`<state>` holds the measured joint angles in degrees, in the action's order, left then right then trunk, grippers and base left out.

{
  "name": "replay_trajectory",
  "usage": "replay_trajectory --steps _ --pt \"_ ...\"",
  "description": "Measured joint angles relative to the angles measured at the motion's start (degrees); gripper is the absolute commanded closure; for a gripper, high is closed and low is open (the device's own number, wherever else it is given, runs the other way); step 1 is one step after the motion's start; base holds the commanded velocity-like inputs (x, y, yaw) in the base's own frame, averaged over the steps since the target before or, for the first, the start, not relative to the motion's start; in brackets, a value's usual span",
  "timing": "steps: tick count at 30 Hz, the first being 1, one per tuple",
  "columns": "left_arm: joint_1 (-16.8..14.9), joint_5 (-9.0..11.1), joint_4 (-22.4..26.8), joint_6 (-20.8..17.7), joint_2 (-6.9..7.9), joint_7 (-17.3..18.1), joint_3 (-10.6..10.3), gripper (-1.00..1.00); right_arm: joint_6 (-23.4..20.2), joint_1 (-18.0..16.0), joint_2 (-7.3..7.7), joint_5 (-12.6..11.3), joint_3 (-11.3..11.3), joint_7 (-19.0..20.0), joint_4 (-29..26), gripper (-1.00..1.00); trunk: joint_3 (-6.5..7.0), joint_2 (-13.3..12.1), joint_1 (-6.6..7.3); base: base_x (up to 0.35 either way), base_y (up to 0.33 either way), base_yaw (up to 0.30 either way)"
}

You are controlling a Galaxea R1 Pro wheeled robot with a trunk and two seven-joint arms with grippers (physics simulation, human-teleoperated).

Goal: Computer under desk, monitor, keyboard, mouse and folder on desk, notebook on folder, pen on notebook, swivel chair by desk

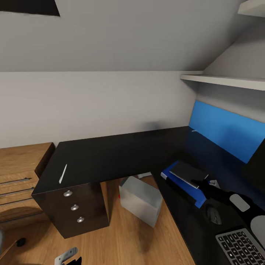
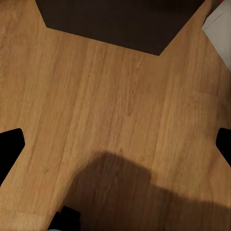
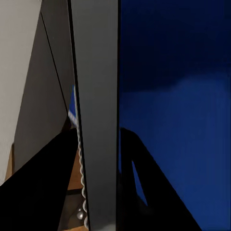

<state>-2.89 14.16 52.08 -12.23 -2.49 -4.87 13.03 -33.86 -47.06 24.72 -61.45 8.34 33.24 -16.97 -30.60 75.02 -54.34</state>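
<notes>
Stacking step in hand, by my read: the notebook (image 1: 188,172) lies on the blue folder (image 1: 184,183) at the right-centre of the head frame, on the black surface (image 1: 121,152). My right tool (image 1: 206,184) sits at the notebook's near corner, and the right wrist frame shows the notebook's grey cover (image 3: 98,115) running between the two dark fingers (image 3: 43,192), so I take it as closed on the notebook, seating it over the folder. The pen (image 1: 63,173) lies well apart, at the left end of the surface above the drawer unit (image 1: 75,208); fetching it looks like the next call, and a thin stick flat on a hard top will need a low, square pinch. Mouse (image 1: 214,214) and keyboard (image 1: 241,246) sit lower right; computer (image 1: 140,200) stands on the floor under the surface. Right arm reaches in from the lower right, low over the surface. Left tool (image 2: 115,142) hangs over bare floor (image 2: 110,96), fingers spread wide, nothing held.
</notes>
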Motion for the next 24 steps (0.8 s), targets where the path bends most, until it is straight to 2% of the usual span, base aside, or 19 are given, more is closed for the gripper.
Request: replay_trajectory --steps 2,6,17,24 --pt "0.0 0.0 0.0 0.0 0.01 0.0 0.0 -1.0 -0.2 0.0 -0.01 -0.3 -0.2 0.0 0.3 1.0 0.0 0.0 0.0 0.0 0.0 0.0" --pt "0.0 0.0 0.0 0.0 -0.01 0.1 0.0 -1.0 0.0 0.0 0.0 0.2 0.0 -0.1 0.5 1.0 0.71 -1.6 0.87 0.0 0.0 0.0" --pt "0.0 0.0 0.0 0.0 0.0 0.1 0.0 -1.0 -0.1 0.0 -0.02 0.1 0.0 -0.2 0.6 1.0 0.72 -1.6 0.88 0.0 0.0 0.0" --pt "0.0 0.0 0.0 0.0 0.0 0.1 0.0 -1.0 -0.8 0.0 -0.11 -1.7 -0.6 -2.3 0.4 1.0 0.73 -1.6 0.88 0.0 0.0 0.0"
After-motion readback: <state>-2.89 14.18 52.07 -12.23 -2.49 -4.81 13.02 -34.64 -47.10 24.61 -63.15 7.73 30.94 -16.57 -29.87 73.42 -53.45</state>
